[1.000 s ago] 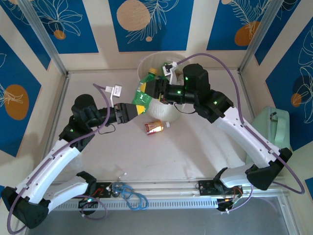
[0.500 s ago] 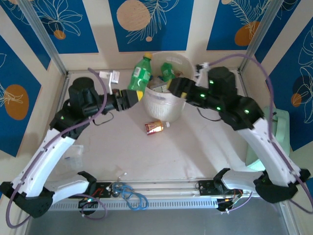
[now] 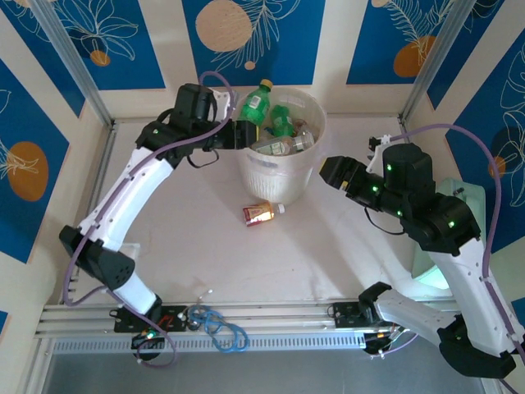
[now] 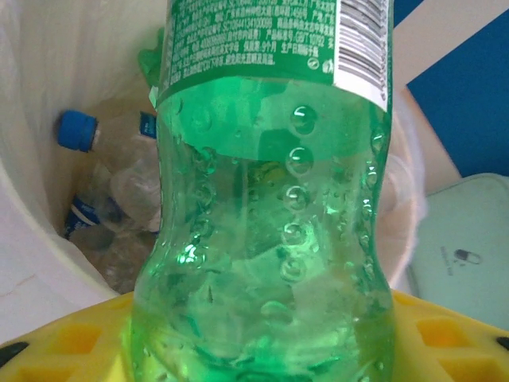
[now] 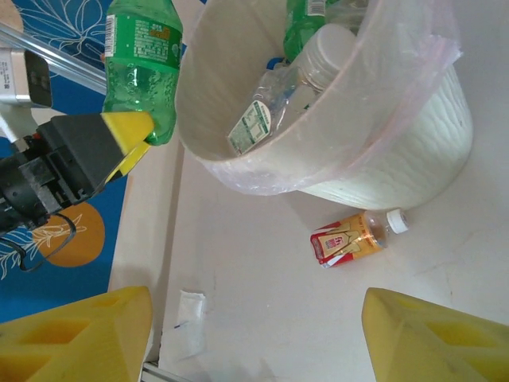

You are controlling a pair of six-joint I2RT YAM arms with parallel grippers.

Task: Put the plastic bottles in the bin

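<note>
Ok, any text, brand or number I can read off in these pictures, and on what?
Nothing reads cleanly.
Held green bottle, label: fine white print and a barcode, too small and blurred to quote.
Amber bottle on the table, red label: unreadable.
Clear bottle in the bin: label unreadable.
Green case: a small mark, no words.

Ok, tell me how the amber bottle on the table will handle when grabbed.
The amber bottle lies on its side, so a push may roll it. Its smooth plastic is probably slippery. Small and capped, it likely stays firm.
</note>
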